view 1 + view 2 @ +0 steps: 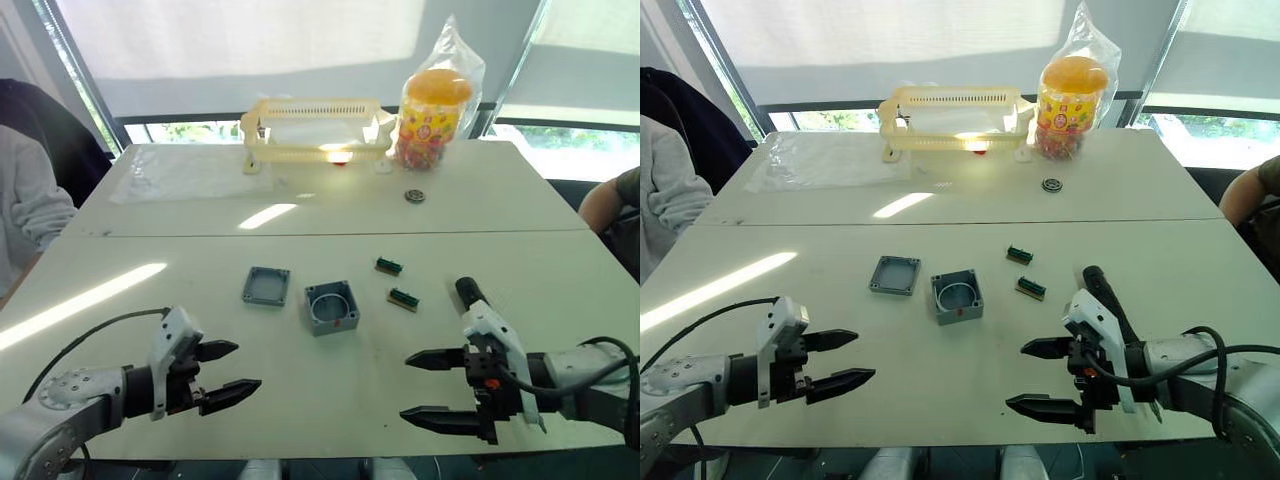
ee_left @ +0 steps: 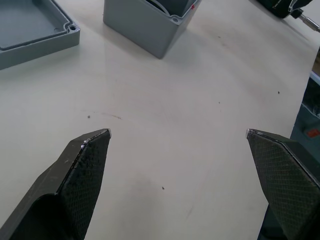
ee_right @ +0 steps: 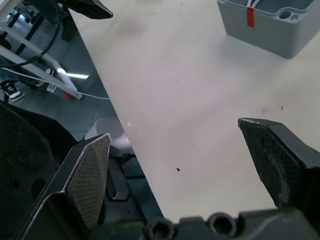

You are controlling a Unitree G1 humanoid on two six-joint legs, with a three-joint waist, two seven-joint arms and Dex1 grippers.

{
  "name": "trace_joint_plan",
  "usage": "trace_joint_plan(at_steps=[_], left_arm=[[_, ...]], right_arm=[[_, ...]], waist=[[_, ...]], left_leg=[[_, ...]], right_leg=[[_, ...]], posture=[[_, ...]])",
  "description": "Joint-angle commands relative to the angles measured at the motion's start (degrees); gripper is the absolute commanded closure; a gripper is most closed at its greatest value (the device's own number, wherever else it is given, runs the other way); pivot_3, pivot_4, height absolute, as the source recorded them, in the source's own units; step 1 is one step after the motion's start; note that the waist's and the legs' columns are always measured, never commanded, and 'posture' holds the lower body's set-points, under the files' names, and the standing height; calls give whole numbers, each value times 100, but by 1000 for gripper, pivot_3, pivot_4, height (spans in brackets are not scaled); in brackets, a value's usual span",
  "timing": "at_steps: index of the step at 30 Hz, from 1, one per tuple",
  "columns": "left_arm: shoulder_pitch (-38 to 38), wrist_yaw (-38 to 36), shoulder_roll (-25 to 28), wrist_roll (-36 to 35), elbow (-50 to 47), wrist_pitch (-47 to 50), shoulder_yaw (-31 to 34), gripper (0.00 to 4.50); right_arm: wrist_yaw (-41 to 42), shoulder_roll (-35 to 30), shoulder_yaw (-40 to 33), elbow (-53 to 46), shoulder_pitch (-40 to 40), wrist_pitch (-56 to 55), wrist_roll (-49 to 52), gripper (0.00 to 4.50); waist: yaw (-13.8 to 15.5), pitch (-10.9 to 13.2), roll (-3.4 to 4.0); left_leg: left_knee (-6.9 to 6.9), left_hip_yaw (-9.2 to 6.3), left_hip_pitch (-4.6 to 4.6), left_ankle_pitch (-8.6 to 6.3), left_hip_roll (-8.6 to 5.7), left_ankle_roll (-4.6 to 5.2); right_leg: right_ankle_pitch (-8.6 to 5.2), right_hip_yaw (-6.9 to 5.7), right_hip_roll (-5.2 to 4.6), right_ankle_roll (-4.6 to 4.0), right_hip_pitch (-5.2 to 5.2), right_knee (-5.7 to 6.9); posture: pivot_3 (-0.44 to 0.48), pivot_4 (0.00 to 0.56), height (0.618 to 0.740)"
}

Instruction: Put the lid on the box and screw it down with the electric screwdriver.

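The thin grey-blue lid (image 1: 266, 286) lies flat on the white table, just left of the deeper open box (image 1: 332, 307), which shows a small red mark on its near side. The black electric screwdriver (image 1: 470, 292) lies to the right of the box, its near part hidden behind my right arm. My left gripper (image 1: 245, 366) hovers open over the table in front of the lid, holding nothing. My right gripper (image 1: 406, 386) is open and empty near the front edge, right of the box. The left wrist view shows the lid (image 2: 30, 30) and the box (image 2: 145, 20) ahead.
Two small green circuit boards (image 1: 389, 266) (image 1: 404, 299) lie right of the box. At the back stand a yellow rack (image 1: 315, 128) and a bagged candy jar (image 1: 432, 115), with a small round part (image 1: 414, 196) nearby. People sit at the left (image 1: 30, 190) and right (image 1: 610, 205) edges.
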Motion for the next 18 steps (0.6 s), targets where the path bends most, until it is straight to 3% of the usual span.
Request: trace_joint_plan(at_steps=[1, 13, 18], left_arm=[[29, 75, -17, -116, -166, -47, 223, 29], [-271, 66, 93, -378, 32, 1, 242, 29], [-939, 216, 583, 222, 395, 133, -116, 29]], right_arm=[[37, -56, 58, 9, -126, -149, -61, 0], [-33, 107, 198, 249, -432, -372, -269, 0], [-341, 39, 206, 401, -776, -161, -337, 0]], waist=[[1, 0, 0], [89, 0, 0], [93, 0, 0]], left_leg=[[0, 0, 0, 0, 0, 0], [1, 4, 0, 0, 0, 0], [2, 3, 0, 0, -2, 0]], right_leg=[[0, 0, 0, 0, 0, 0], [1, 1, -1, -2, -3, 0], [2, 0, 0, -3, -4, 1]], posture=[[0, 150, 740], [0, 150, 740], [0, 150, 740]])
